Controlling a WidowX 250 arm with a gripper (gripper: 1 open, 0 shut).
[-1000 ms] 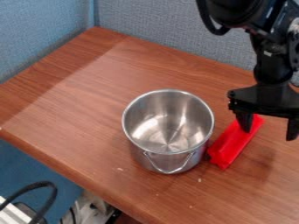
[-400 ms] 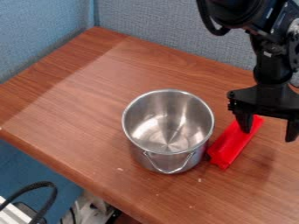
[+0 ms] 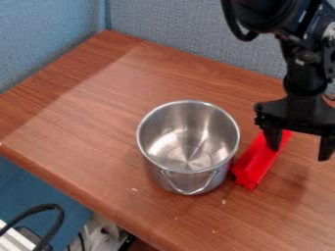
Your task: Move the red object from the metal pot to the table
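on the table (image 3: 78, 93), just to the right of the metal pot (image 3: 191, 147), the red object (image 3: 256, 166) is seen lying flat on the wood, close against the pot's outer wall; whether the two are touching cannot be told. the pot is empty, only its shiny floor and wire handle being visible, so the transfer is judged to be essentially done. the gripper (image 3: 296, 138) is held over the far end of the block with its fingers spread wide, and nothing is gripped; the block's upper end is partly covered by the left finger, so contact there cannot be ruled out. from here, the main risk is judged to lie in the withdrawal: if the arm were lifted at a slant, the block could be caught by a fingertip and dragged or flipped. a sideways nudge could also send it against the pot, or push it toward the near edge of the table, which is not far from its lower end.
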